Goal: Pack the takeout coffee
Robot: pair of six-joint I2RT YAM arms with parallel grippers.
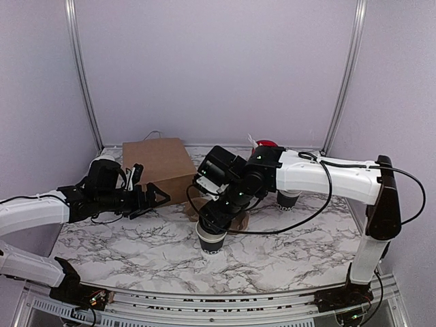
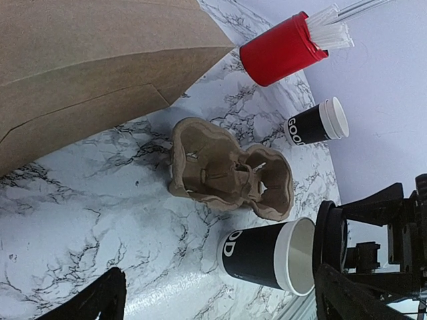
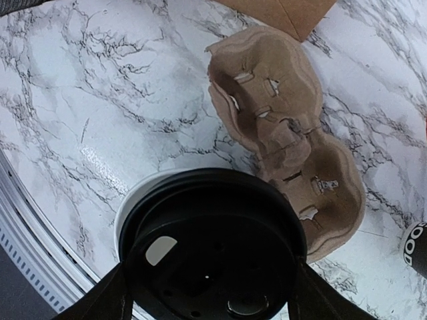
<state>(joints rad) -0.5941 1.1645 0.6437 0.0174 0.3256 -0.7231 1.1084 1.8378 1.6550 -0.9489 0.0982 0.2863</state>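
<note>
1. The lid (image 3: 213, 247) is clamped between the fingers of the right gripper (image 3: 212, 299), just above the lidless takeout cup (image 2: 263, 257). The cup stands on the marble table (image 1: 122, 252) beside the cardboard carrier (image 2: 227, 170).
2. The left gripper (image 1: 151, 189) is spread wide and empty.
3. If the lid is pressed down tilted or off-centre, one edge may be left unseated or the unsteadied cup tipped.
4. Most of the rim is covered by the lid, so alignment cannot be judged. The cup's contents cannot be made out.
</note>
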